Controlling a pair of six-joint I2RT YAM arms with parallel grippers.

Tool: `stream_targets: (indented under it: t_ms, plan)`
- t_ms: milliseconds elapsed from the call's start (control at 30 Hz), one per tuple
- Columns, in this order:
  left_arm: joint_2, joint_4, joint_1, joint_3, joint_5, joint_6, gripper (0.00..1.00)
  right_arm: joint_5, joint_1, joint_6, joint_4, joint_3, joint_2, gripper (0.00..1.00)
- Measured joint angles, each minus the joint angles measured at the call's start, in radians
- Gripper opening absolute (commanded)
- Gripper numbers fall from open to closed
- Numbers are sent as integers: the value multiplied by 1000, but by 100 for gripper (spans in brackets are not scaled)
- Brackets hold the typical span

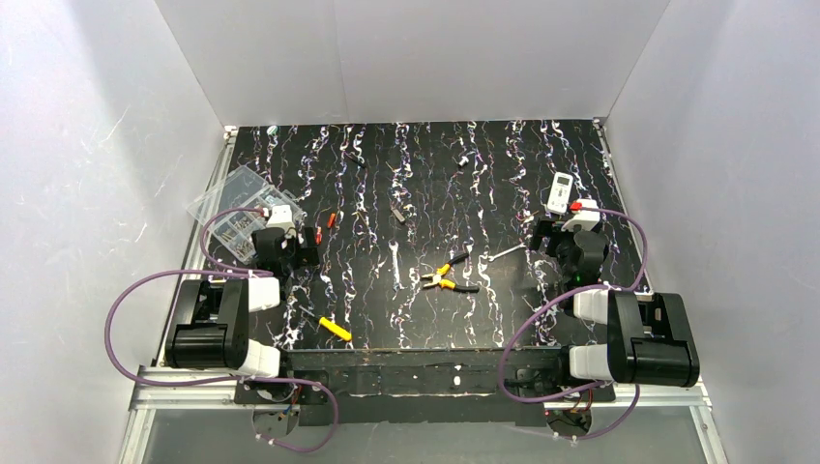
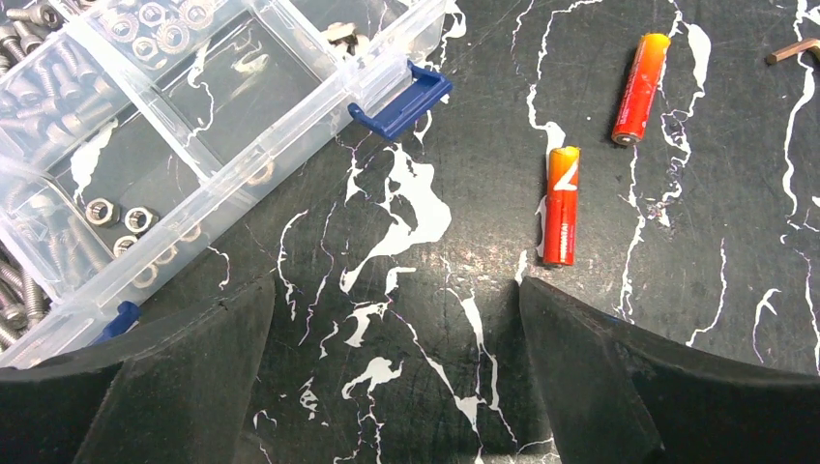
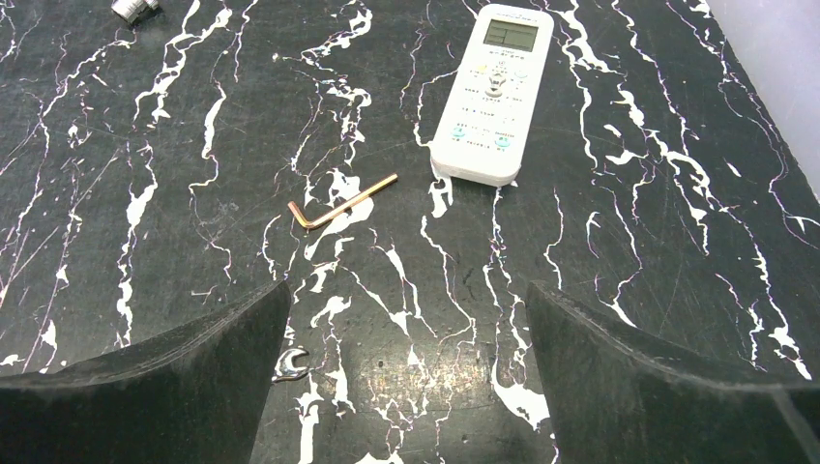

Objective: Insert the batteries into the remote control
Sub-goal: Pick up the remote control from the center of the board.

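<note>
Two red-orange batteries lie on the black marbled table, the nearer one (image 2: 561,206) just beyond my left gripper's right finger, the farther one (image 2: 639,88) up to its right; they also show in the top view (image 1: 315,235) (image 1: 332,219). My left gripper (image 2: 396,319) is open and empty, low over the table. The white remote control (image 3: 492,92) lies face up, screen away, ahead and right of my right gripper (image 3: 406,329), which is open and empty. In the top view the remote control (image 1: 560,190) sits at the far right, beyond the right gripper (image 1: 556,242).
A clear compartment box (image 2: 145,145) of nuts and screws lies left of the left gripper. A copper hex key (image 3: 340,203) and a small wrench end (image 3: 288,364) lie near the right gripper. Yellow-black pliers (image 1: 447,278) and a wrench (image 1: 395,263) lie mid-table, a yellow-handled tool (image 1: 335,329) at the front left.
</note>
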Motion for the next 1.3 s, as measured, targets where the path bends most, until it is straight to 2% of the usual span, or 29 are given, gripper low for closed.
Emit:
stream_targets:
  t_ms: [533, 667, 767, 900, 1133, 1200, 1300]
  plan:
    - [-8, -12, 3, 2, 37, 21, 99, 0, 0, 0, 0, 0, 0, 100]
    - [-100, -280, -16, 69, 47, 26, 99, 0, 0, 0, 0, 0, 0, 100]
    - [-156, -552, -35, 179, 13, -42, 99, 0, 0, 0, 0, 0, 0, 100]
    - [-209, -827, -36, 348, 20, -105, 99, 0, 0, 0, 0, 0, 0, 100]
    - [-273, -1211, -34, 616, 6, -183, 99, 0, 0, 0, 0, 0, 0, 100]
    - [-280, -1297, -9, 661, -3, -208, 99, 0, 0, 0, 0, 0, 0, 100]
    - [-281, -1408, 105, 712, 14, -244, 100, 0, 0, 0, 0, 0, 0, 100]
